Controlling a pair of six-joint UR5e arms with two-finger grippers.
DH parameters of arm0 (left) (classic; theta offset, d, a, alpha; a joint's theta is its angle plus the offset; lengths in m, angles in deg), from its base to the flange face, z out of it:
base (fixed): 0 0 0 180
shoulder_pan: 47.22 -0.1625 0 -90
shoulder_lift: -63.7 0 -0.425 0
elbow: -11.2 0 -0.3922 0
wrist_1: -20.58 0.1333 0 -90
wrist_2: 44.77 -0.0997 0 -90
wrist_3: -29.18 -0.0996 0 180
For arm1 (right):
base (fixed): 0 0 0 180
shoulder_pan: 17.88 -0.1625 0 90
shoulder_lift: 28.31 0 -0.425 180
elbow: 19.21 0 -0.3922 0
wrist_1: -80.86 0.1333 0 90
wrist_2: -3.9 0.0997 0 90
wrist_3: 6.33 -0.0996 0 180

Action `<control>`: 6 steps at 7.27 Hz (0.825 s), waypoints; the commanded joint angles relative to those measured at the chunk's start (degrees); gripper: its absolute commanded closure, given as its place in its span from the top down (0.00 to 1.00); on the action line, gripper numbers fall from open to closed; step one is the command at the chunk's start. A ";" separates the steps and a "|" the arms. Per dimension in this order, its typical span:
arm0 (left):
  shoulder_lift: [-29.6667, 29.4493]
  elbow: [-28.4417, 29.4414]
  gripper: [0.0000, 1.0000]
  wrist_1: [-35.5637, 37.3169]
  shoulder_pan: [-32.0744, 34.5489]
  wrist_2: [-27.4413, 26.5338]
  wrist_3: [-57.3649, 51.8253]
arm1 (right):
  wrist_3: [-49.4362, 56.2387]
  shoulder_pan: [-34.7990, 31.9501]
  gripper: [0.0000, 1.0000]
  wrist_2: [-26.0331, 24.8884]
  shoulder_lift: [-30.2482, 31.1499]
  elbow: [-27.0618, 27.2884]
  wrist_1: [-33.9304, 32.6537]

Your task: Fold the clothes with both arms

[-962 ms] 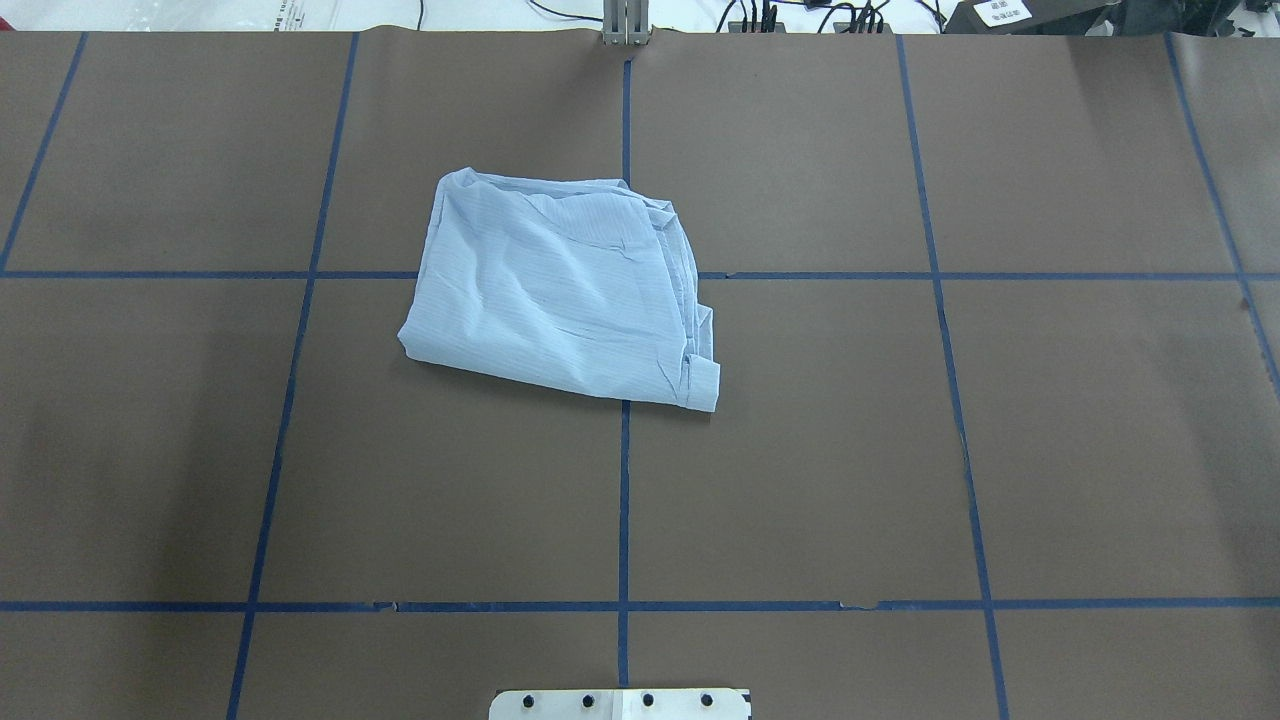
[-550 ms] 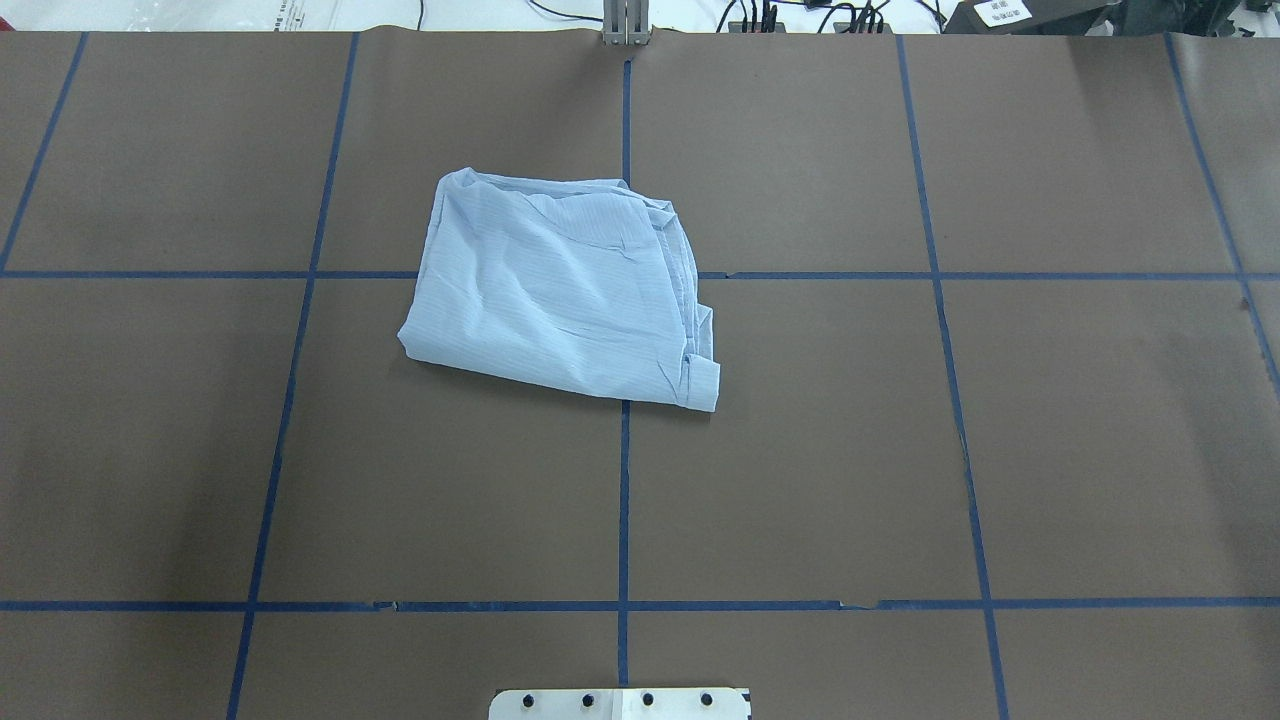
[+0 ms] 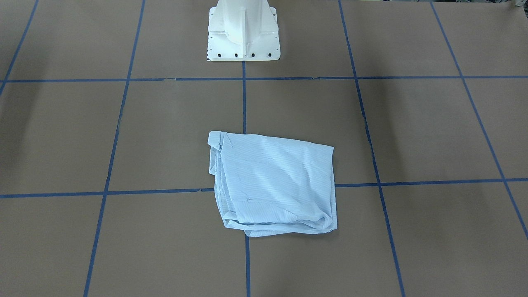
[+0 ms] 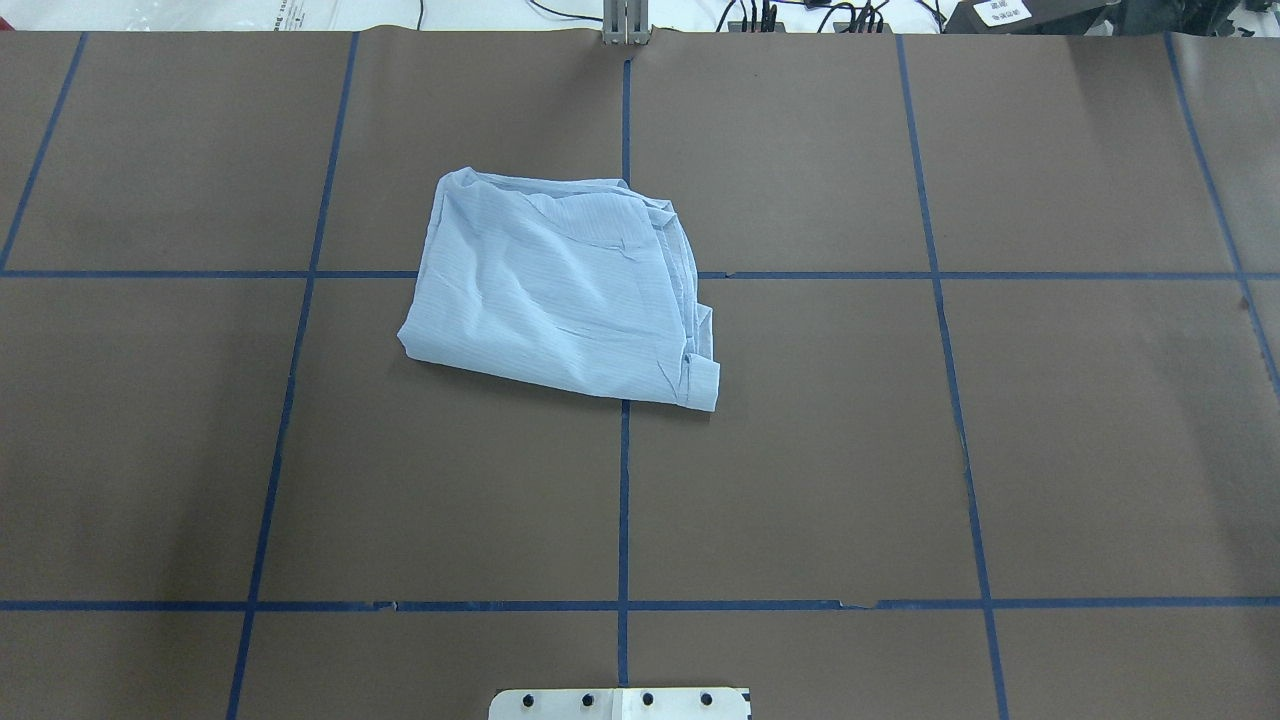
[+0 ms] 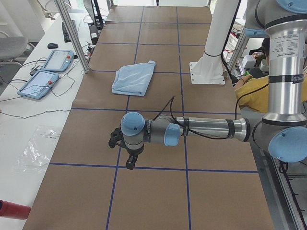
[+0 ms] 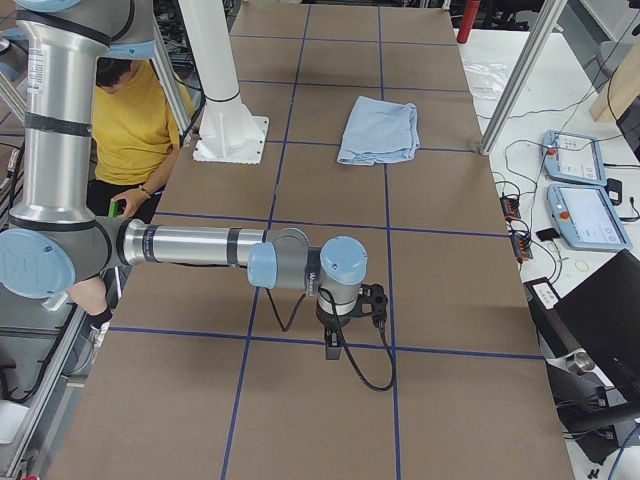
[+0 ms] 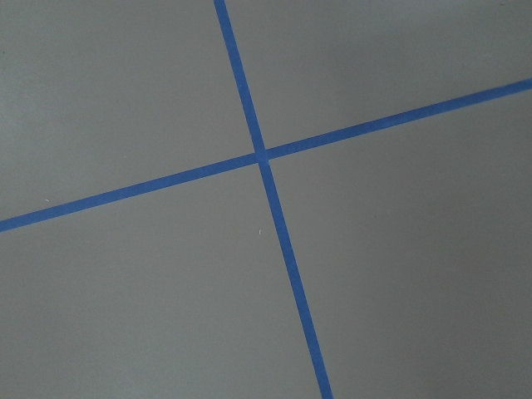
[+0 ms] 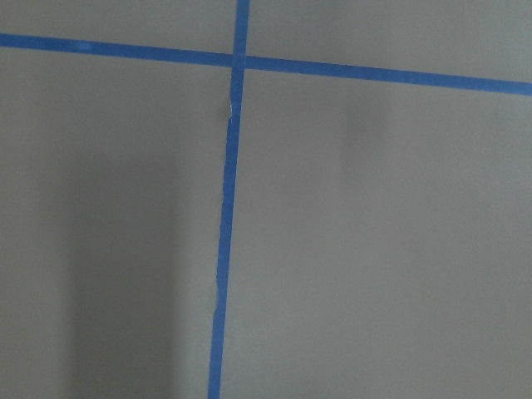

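The clothes are one light-blue pinstriped shirt [image 4: 560,290], lying folded into a rough square on the brown table, a little left of centre in the overhead view. It also shows in the front-facing view as the shirt [image 3: 276,181] and in both side views [image 5: 134,77] [image 6: 380,130]. Neither arm touches it. My left gripper [image 5: 125,155] hangs low over the table, far from the shirt. My right gripper [image 6: 345,335] hangs the same way at the opposite end. I cannot tell whether either is open or shut. Both wrist views show only bare table and blue tape.
The white pedestal base [image 3: 243,33] stands at the robot's side of the table. Blue tape lines [image 4: 623,500] divide the brown surface into squares. Teach pendants [image 5: 48,72] lie on a side bench. A person in a yellow shirt [image 6: 130,120] sits behind the robot.
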 commanded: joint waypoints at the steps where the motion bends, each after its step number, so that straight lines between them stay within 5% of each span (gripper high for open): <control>1: 0.39 -0.22 1.00 -0.26 0.36 0.10 -0.26 | 0.00 -0.09 1.00 0.50 0.13 0.20 0.00; 4: 0.21 0.21 1.00 -1.57 0.19 -7.25 -0.17 | -0.09 -0.09 1.00 0.77 0.14 0.20 0.26; 6: 0.30 -0.32 1.00 -1.58 0.28 -7.37 -0.08 | -0.26 -0.09 1.00 0.77 0.14 -0.33 2.02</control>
